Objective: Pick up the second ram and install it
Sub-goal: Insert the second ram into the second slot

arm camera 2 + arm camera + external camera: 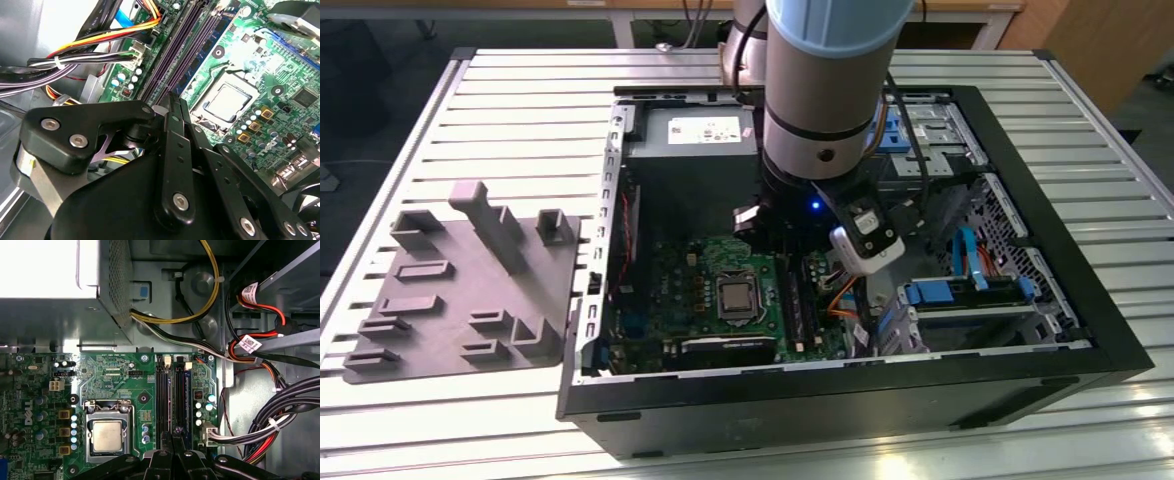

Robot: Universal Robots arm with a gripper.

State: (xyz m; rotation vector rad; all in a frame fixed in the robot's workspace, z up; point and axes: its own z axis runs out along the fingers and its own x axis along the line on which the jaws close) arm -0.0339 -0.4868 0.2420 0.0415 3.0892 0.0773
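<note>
Black gripper (171, 100) linkage right up against the lens in the second wrist view, all bolts and chunky arms. Fingers pinched tight together, tips close above the motherboard (110, 375). Can't tell if anything's actually caught between them.

As for the second ram (184, 395): looks seated in one of the two long slots just ahead of the fingertips in the first wrist view, the slot farther from the processor (107, 436). Runs straight away from the hand toward the case wall. Not totally sure it's clicked all the way in. Other slot (161, 395) right alongside it, on the processor side.

Off to the far side of the ram from the processor, a mess of black, red and orange cables (280, 415), plus a yellow bundle (200, 310) curling out of the power supply (65, 295) beyond the slots.

In the exterior view, robot arm (827, 100) reaching straight down into the open PC case (1067, 330), which lies on a slatted table (480, 120). Grey parts tray (467, 290) well apart from the hand, outside the case.
</note>
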